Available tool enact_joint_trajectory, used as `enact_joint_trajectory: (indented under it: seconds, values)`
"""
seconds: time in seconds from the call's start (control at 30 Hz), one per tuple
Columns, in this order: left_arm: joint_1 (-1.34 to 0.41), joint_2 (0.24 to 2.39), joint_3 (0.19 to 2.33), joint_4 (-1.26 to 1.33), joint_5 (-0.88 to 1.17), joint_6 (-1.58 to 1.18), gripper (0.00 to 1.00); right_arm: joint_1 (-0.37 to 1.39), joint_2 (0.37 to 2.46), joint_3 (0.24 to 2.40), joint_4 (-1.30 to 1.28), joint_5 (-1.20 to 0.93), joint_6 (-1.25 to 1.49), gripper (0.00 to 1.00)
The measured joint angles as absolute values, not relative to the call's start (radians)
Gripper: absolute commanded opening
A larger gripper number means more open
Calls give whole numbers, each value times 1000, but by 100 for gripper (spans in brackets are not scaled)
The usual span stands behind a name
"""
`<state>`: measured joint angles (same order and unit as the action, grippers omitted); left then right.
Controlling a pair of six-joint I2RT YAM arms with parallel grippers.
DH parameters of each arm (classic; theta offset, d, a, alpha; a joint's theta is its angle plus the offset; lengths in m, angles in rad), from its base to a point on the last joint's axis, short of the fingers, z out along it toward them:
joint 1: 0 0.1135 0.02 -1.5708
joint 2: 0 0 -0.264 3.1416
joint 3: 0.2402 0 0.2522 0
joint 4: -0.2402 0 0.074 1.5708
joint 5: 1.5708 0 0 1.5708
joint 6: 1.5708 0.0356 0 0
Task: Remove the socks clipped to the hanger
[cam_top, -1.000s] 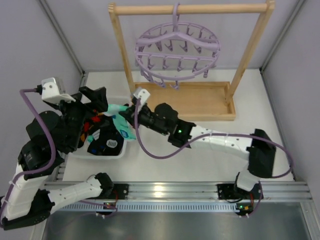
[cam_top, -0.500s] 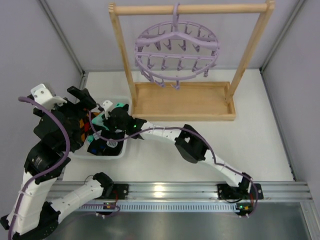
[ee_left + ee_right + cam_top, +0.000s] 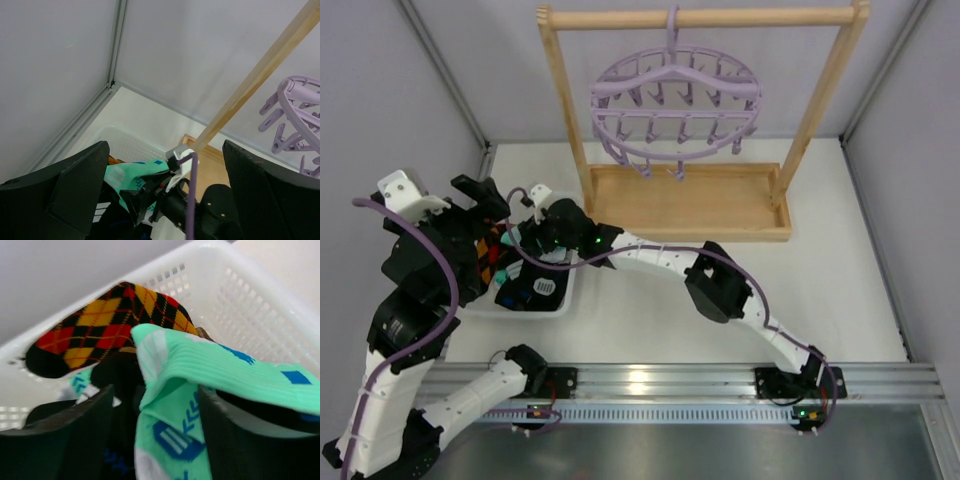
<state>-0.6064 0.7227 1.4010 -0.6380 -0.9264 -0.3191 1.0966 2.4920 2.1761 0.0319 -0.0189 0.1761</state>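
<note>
**Item: socks, in basket.** The teal-and-white sock [image 3: 210, 375] lies folded on top of the heap in the white basket [image 3: 240, 285]. One ribbed limb runs across to the right edge of the right wrist view. The other limb, bearing the dark logo, drops toward the camera.

Behind it the argyle sock [image 3: 110, 315] lies with its long axis rising from lower left to upper right, along the basket's far wall. Dark socks sit beneath (details too shadowed to tell).

**Right gripper** [image 3: 150, 435]: low inside the basket. Its fingers stand apart, with the teal sock draped loosely between them and not pinched.

**Left gripper** [image 3: 165, 165]: above the basket's left side, jaws spread wide, nothing between them.

**Hanger** [image 3: 675, 105]: lavender ring hung by its hook from the top bar of the wooden rack [image 3: 700, 205], well apart from the basket. Its long axis lies parallel to the bar.

**Change from a second ago:**
- The right arm then reached the basket's right rim with its jaws shut on the teal sock.
- It has since moved over and into the basket, and its jaws have parted.
- The left arm has drawn back leftward.
</note>
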Motion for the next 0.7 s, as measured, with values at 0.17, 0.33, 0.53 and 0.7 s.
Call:
enact_joint_trajectory:
  seconds: [0.17, 0.33, 0.53, 0.7]
  values:
    - [-598, 681, 1336, -566, -883, -290, 98, 1096, 2202, 1880, 101, -9, 166, 90]
    - [-511, 678, 1298, -507, -754, -263, 98, 1095, 1855, 1559, 206, 52, 174, 99]
    - [-318, 765, 1266, -456, -502, -253, 98, 1083, 1393, 1127, 257, 233, 177, 99]
    - [-258, 848, 1227, -449, -311, -222, 98, 1001, 1030, 884, 68, 415, 196, 99]
